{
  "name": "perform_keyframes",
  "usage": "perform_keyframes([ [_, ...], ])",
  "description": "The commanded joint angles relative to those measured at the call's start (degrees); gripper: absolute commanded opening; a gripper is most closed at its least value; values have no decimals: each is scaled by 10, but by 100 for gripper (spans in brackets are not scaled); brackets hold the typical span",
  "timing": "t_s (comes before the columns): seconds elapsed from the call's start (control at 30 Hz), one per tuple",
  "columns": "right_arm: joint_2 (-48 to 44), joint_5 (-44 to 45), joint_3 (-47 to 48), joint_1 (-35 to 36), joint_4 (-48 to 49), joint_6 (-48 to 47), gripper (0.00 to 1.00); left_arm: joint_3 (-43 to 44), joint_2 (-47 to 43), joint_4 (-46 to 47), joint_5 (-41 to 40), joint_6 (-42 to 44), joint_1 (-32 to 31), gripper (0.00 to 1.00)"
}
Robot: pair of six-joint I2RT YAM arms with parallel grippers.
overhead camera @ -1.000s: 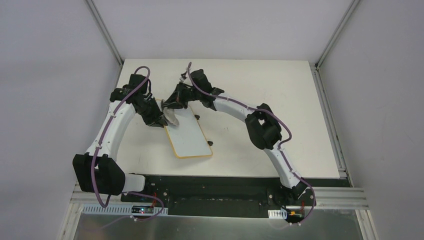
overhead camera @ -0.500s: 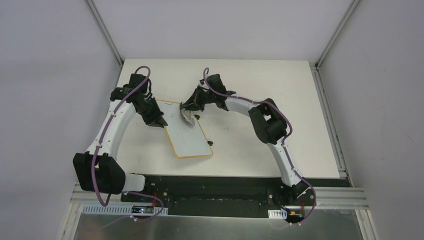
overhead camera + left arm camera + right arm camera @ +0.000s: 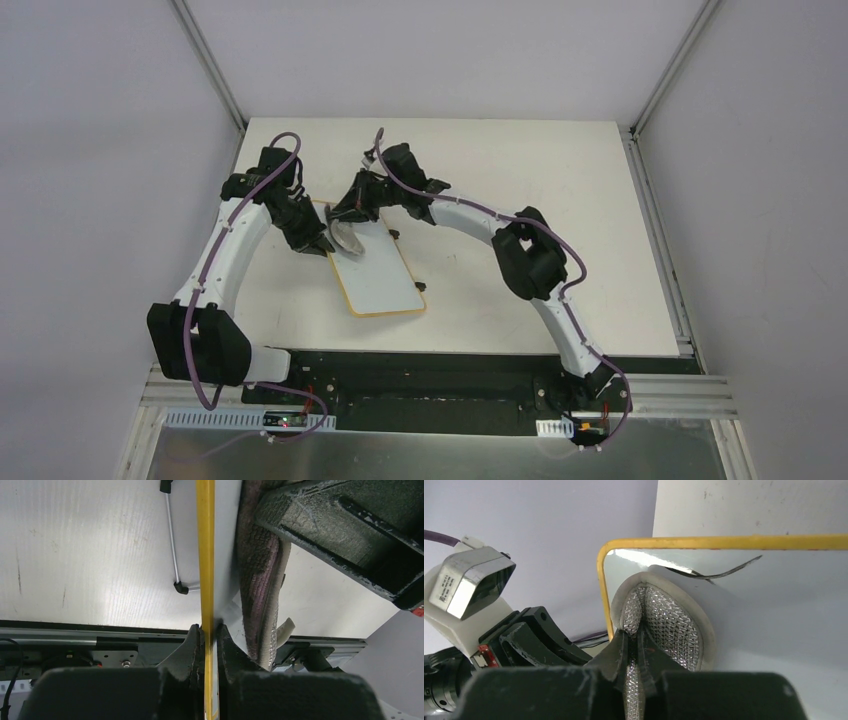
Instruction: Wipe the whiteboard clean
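The whiteboard [image 3: 378,272] stands tilted on the table with a tan rim and a white face. My left gripper [image 3: 322,242] is shut on its far left rim; in the left wrist view the rim [image 3: 205,555] runs edge-on between my jaws [image 3: 207,636]. My right gripper [image 3: 343,222] is shut on the grey silvery pad [image 3: 349,238] and holds it on the board's far left corner. In the right wrist view the pad [image 3: 659,622] sits pinched in my gripper [image 3: 633,642] against the board [image 3: 774,610]. A thin black stroke [image 3: 724,572] shows just beyond the pad.
The white table [image 3: 560,200] extends right and far of the board. The table's metal rail [image 3: 660,230] runs down its right side. The board's wire foot [image 3: 174,555] shows under it in the left wrist view.
My right gripper swept the pad to the right across the board's far end and has come back to the far left corner. The left gripper and board stayed put.
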Motion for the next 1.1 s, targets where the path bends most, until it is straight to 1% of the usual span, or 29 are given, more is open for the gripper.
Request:
perform_keyframes([
  [0.0,-11,-30,-97,10,16,13,0,-25,36,11,35,2,-19,0],
  [0.07,-19,-18,-149,-11,27,2,0,-26,34,10,34,4,-19,0],
  [0.13,-23,-5,-185,-35,17,-19,0,-27,32,8,34,6,-19,0],
  [0.23,-26,12,-193,-52,-23,-58,0,-30,30,7,33,7,-19,0],
  [0.37,-28,19,-147,-35,-69,-84,0,-35,30,11,34,5,-20,0],
  [0.5,-17,15,-40,23,-127,-90,0,-35,32,13,36,3,-20,0],
  [0.57,-12,2,13,52,-127,-75,0,-33,34,12,35,3,-19,0],
  [0.67,-13,-26,31,76,-85,-30,0,-31,35,11,34,4,-19,0],
  [0.73,-16,-36,9,78,-35,4,0,-31,35,10,33,4,-19,0],
  [0.83,-11,-38,-26,67,-22,10,0,-30,34,8,33,5,-19,0],
  [0.97,-18,-26,-148,17,54,34,0,-30,33,7,32,8,-19,0],
  [1.07,-8,-2,-179,-28,34,-1,0,-30,33,3,29,13,-19,0],
])
